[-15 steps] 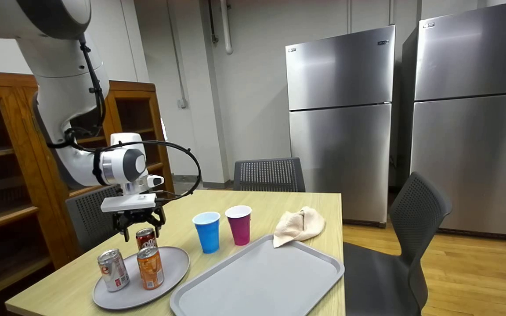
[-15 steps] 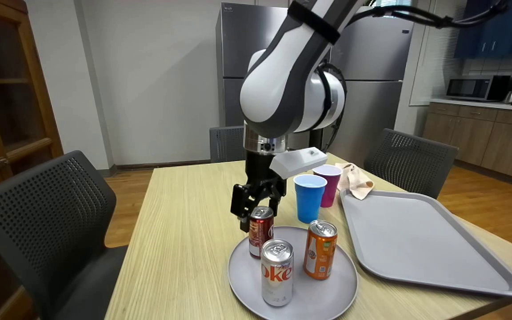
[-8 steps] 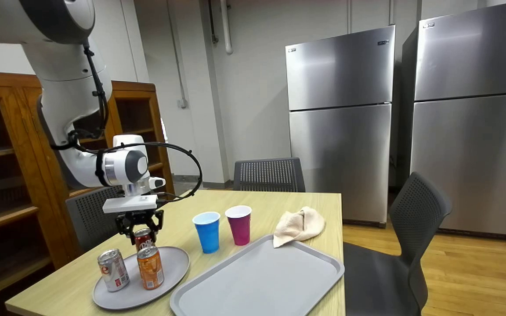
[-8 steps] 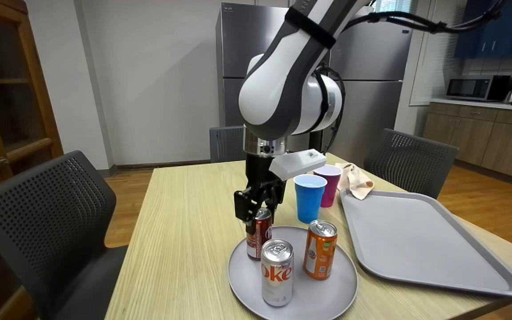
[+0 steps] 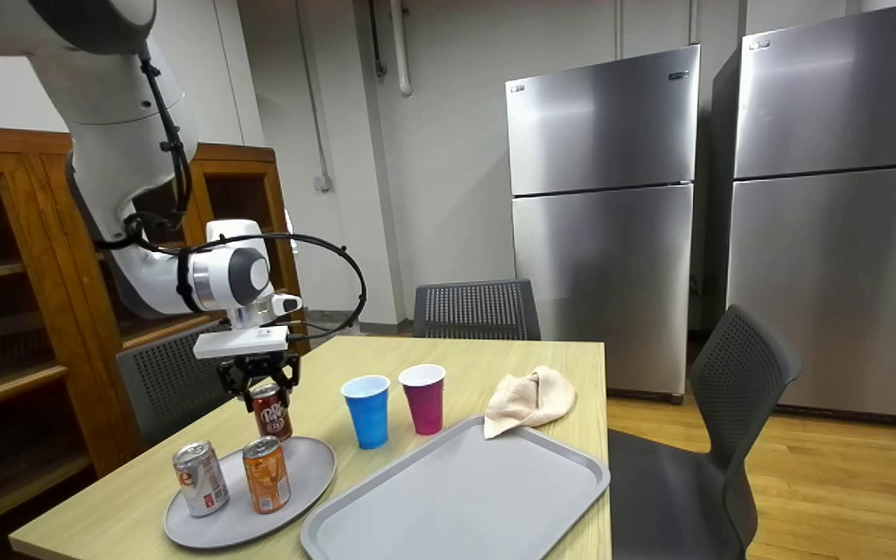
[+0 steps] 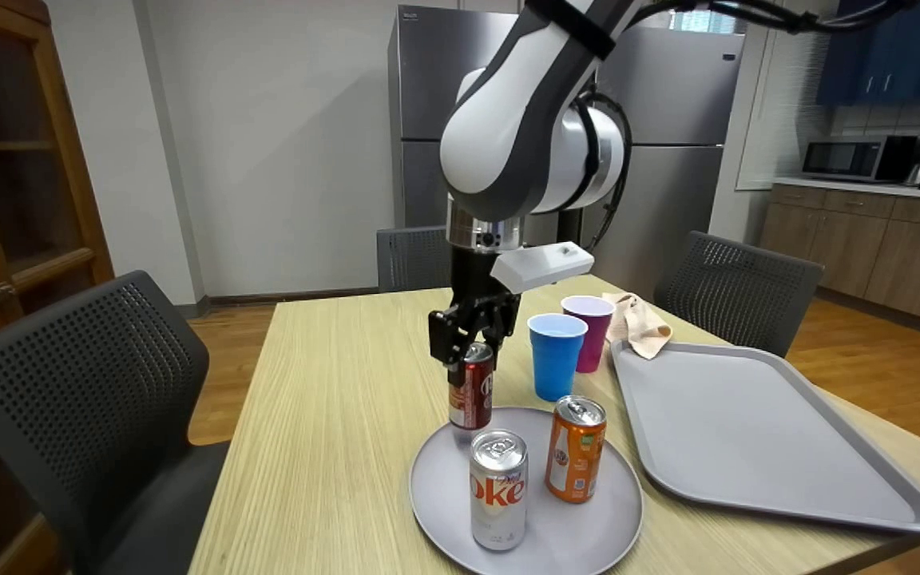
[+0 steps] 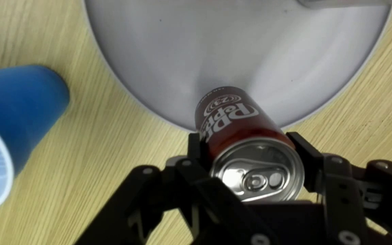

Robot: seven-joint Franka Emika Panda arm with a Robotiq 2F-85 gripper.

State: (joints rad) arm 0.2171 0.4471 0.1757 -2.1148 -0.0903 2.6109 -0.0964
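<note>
My tool (image 7: 248, 148) now clamps the Dr Pepper can (image 6: 473, 399), lifted off the plate (image 6: 588, 531) below it, so pick looks good.

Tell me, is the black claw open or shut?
Shut on the dark red cylindrical metal can: the wrist view shows black fingertips against both sides.

Glossy metal: red can (image 7: 233, 119), orange can (image 6: 576, 455), silver can (image 6: 498, 507), bare and shiny on top. Gripper (image 7: 250, 148): matt, hard. Smooth plastic, slight sheen: blue cup (image 6: 556, 359), purple cup (image 5: 423, 404). Smooth, matt: plate (image 6: 576, 535), tray (image 5: 463, 490) (looks plastic). Cloth (image 5: 530, 398): textured fabric, dull. Table (image 6: 340, 383): wood grain, low sheen. Fridges (image 5: 602, 233): brushed metal. Cabinet (image 5: 59, 264): varnished wood.
</note>
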